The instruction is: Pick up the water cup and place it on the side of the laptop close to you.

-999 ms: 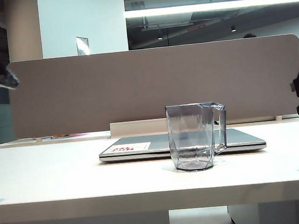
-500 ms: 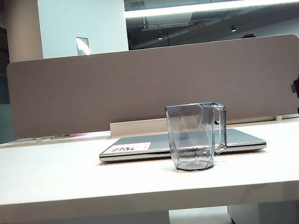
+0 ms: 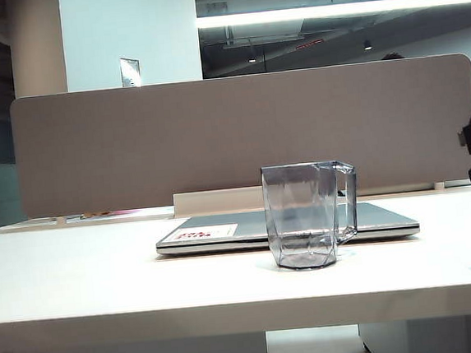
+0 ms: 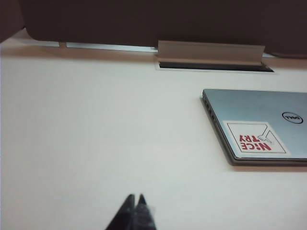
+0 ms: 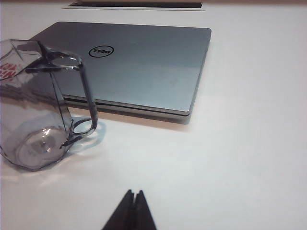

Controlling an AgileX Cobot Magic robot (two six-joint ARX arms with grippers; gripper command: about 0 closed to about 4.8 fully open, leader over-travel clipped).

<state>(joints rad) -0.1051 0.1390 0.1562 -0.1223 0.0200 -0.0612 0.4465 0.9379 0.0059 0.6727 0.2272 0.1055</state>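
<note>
Two grippers, both closed, empty. Left gripper (image 4: 135,200) above bare table (image 4: 96,143), well apart from laptop (image 4: 259,127). Right gripper (image 5: 133,195) over table near cup (image 5: 36,110). Cup upright on table, just in front of closed laptop, handle toward right side of exterior view.

The water cup (image 3: 303,216) is seen upright on the table, a transparent grey-tinted mug with faceted tapering sides, its angular handle turned to the right in the exterior view. It is set just in front of the laptop (image 3: 224,231) (closed, lying flat), a thin silver-grey machine marked by a round logo and a white sticker printed in red.
</note>
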